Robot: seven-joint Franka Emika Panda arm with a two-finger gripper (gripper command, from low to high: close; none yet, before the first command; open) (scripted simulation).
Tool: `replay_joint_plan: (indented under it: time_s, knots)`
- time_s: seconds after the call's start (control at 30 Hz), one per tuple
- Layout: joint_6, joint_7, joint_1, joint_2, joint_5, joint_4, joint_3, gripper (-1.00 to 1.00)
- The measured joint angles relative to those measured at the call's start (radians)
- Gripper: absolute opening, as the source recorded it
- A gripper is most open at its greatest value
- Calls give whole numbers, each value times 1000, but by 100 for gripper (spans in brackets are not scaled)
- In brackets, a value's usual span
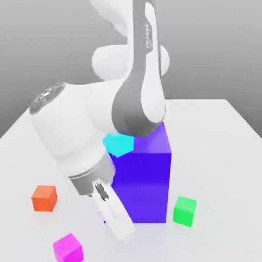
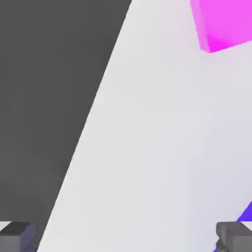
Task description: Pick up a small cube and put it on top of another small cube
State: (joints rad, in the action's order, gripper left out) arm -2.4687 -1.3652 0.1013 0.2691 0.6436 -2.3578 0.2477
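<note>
Magenta-pink small cube [image 1: 67, 248] sits on the white tabletop [image 1: 215, 133] near the front edge, toward the exterior view's left, untouched and apart from everything else. The white two-finger gripper [image 1: 120, 225] hangs just above the table, to the cube's right and slightly behind it, directly in front of the big blue block [image 1: 146, 179]. In the hand view the two grey fingertips [image 2: 236, 236] stand wide apart at opposite sides of the picture with only bare table between them, so the jaws are spread and hold nothing; the same magenta cube [image 2: 224, 22] appears there at the far corner, well away from the fingertips, and a sliver of the blue block [image 2: 246, 214] shows beside one fingertip. The bright green small cube [image 1: 184, 210] rests on the table just beside the blue block, on the exterior view's right. A cyan cube [image 1: 119, 144] shows against the blue block's upper left, partly hidden by the arm. An orange cube [image 1: 44, 198] lies on the table at the exterior view's left, behind the magenta one.
</note>
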Motion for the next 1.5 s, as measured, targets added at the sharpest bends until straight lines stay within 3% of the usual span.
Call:
replay_joint_plan:
  time_s: [0.2,0.7,0.8,0.93,0.97,1.17,1.23,1.4,1.5]
  knots:
    - [-105,-261,53,41,-59,-20,84,0]
    - [-182,-1073,273,106,-198,-12,363,0]
    - [-165,-1185,292,127,-171,-4,383,0]
    - [-239,-1118,192,257,-26,40,250,0]
    - [-160,-1089,177,266,-37,49,237,-100]
    - [-125,-1079,174,272,-55,54,234,-100]
    - [-204,-1126,204,241,-52,36,266,-100]
    - [-146,-1159,279,148,-217,4,384,-100]
    - [-115,-1004,238,192,-212,51,299,-100]
